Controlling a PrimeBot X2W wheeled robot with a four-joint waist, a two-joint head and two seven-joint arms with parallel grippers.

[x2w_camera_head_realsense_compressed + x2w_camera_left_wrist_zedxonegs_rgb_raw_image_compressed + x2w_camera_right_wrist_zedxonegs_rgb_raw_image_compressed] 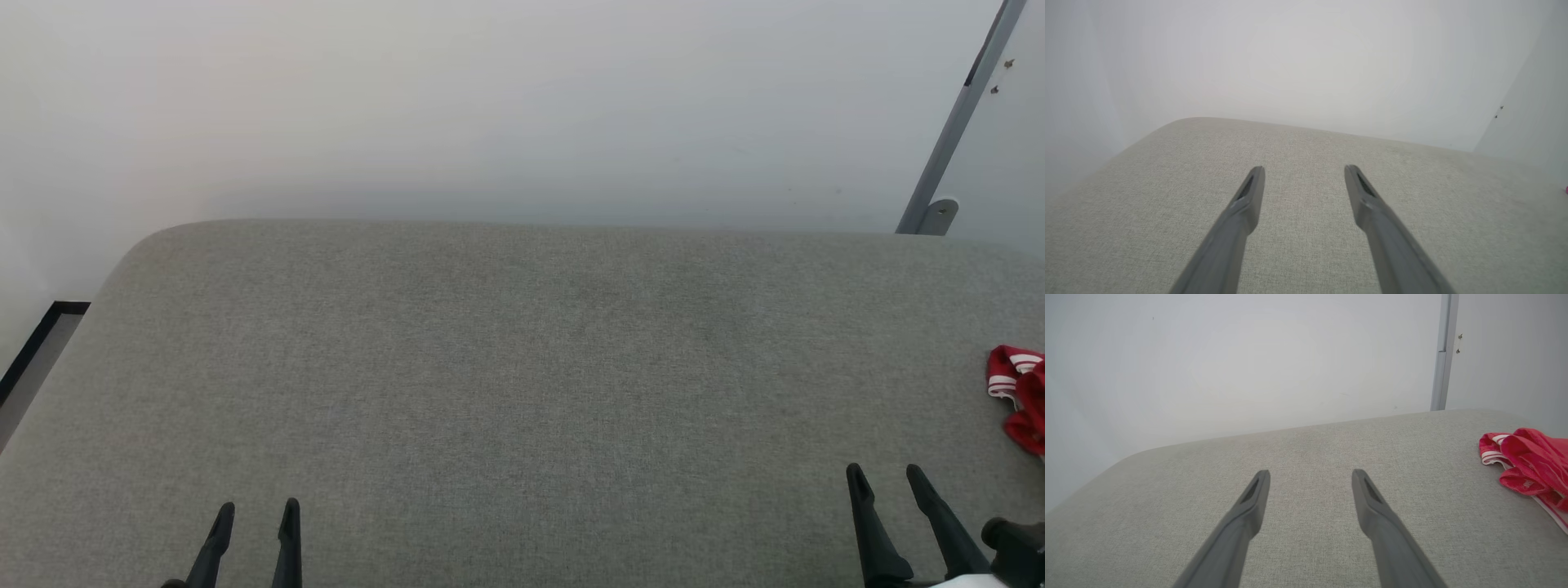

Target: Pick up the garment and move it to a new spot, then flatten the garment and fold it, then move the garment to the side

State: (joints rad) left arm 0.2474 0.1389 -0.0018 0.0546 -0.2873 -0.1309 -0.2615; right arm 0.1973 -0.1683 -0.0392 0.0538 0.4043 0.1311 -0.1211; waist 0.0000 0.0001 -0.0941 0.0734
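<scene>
The garment [1020, 396] is a crumpled heap of red fabric with red-and-white striped trim, lying at the right edge of the head view and cut off by it. The right wrist view shows the garment [1531, 465] bunched at its right side. My right gripper [886, 472] hovers open over the grey surface, a short way to the near left of the garment, and its two fingers [1310, 473] stand apart with nothing between them. Far to the left, near the front edge, my left gripper [257, 508] is also open and empty [1304, 169].
A wide grey fabric-covered surface [522, 367] with rounded far corners spreads before me, backed by a pale wall [490, 106]. A grey metal post [955, 122] rises at the far right corner. A strip of floor with a dark edge [37, 347] shows at the left.
</scene>
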